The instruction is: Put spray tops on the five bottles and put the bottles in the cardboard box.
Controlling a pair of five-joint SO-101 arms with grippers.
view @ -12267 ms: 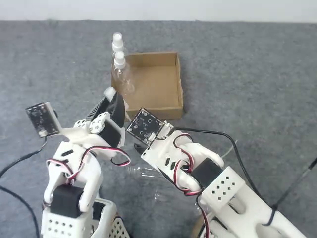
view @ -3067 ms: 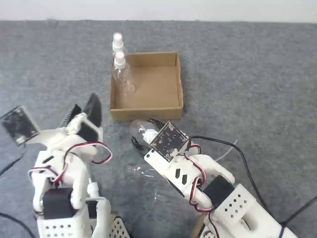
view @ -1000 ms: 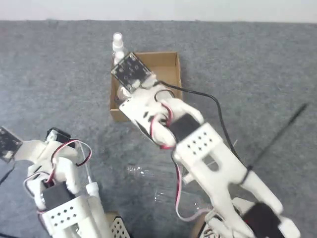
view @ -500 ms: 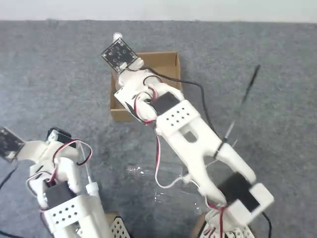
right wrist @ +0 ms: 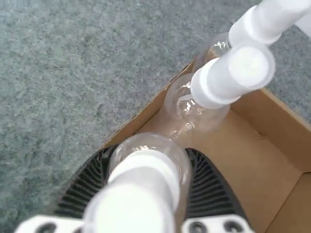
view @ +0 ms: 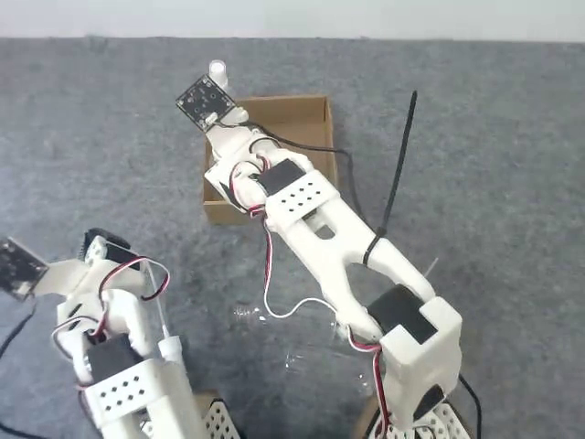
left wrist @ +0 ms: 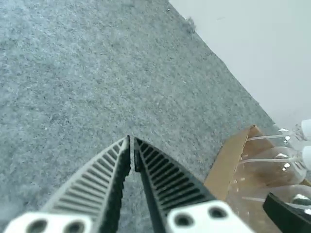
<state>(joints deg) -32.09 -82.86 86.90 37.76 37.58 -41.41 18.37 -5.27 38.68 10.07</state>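
Observation:
My right gripper [right wrist: 148, 172] is shut on a clear bottle [right wrist: 146, 160] with a white spray top, held upright over the near-left part of the cardboard box [right wrist: 243, 160]. Two more capped bottles [right wrist: 214, 92] [right wrist: 265, 19] stand just beyond it at the box's left wall. From above, the right arm [view: 302, 197] stretches over the box [view: 315, 110], and one white top [view: 218, 69] shows past the box's far-left corner. My left gripper [left wrist: 131, 145] is shut and empty above the carpet, drawn back at the lower left [view: 99, 245].
Two clear bottles without tops [view: 260, 317] [view: 306, 361] lie on the grey carpet in front of the arms' bases. A black cable [view: 398, 165] arcs over the right arm. The box's right half [view: 306, 146] is bare cardboard. Open carpet surrounds the box.
The right arm carried its bottle from in front of the box up and over its left side, shifting to the left in the last second. The left arm drew back earlier and now stays still.

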